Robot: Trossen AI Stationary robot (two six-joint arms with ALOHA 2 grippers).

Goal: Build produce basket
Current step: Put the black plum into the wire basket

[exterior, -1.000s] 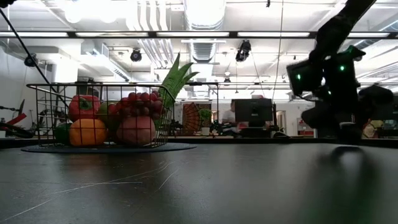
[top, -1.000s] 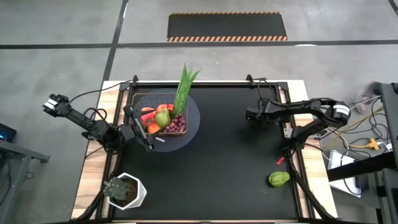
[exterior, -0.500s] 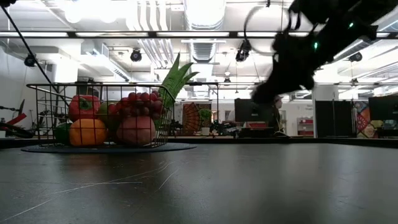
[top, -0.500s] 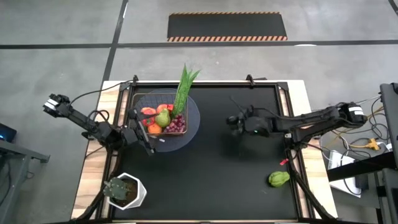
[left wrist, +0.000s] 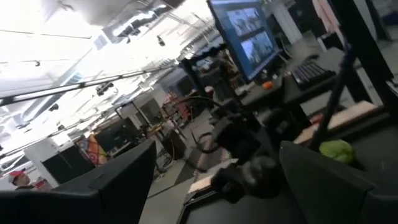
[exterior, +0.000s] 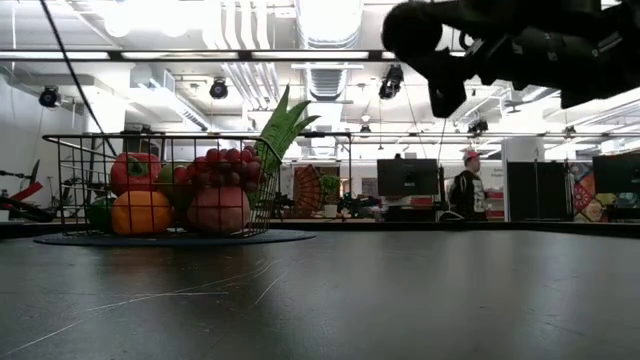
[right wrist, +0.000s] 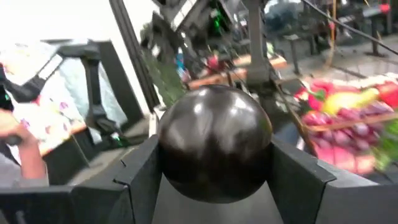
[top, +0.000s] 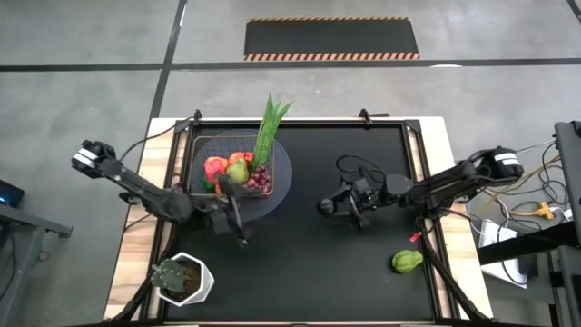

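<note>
The wire basket (top: 201, 145) stands on its round grey disc at the far left. It holds red, orange, pink and green produce (top: 229, 170), purple grapes (exterior: 225, 165) and a green leafy stalk (top: 270, 127). My right gripper (top: 327, 207) hovers near the table's middle, pointing at the basket, shut on a dark shiny ball (right wrist: 214, 143). My left gripper (top: 240, 229) hangs open and holds nothing, just off the basket's near side. A green fruit (top: 408, 262) and a small red piece (top: 410, 236) lie at the near right edge. My right gripper pinches the dark ball's two opposite sides (right wrist: 168, 158) between its two fingers. The fingers (right wrist: 298, 177) lie about level and come from the table's right, pointing left. The ball (exterior: 412, 28) is lifted well clear of the table.
A small potted plant in a white pot (top: 181, 279) stands at the near left corner. Bare black tabletop (top: 318, 272) stretches between the two grippers and the near edge. Beyond the far edge is a room with desks, screens and a person.
My right gripper has swung from the far right toward the table's middle and near side. It has risen and tipped from pointing down to about level, carrying the dark ball. My left gripper has moved rightward and nearer, from the basket's left side to its near side.
</note>
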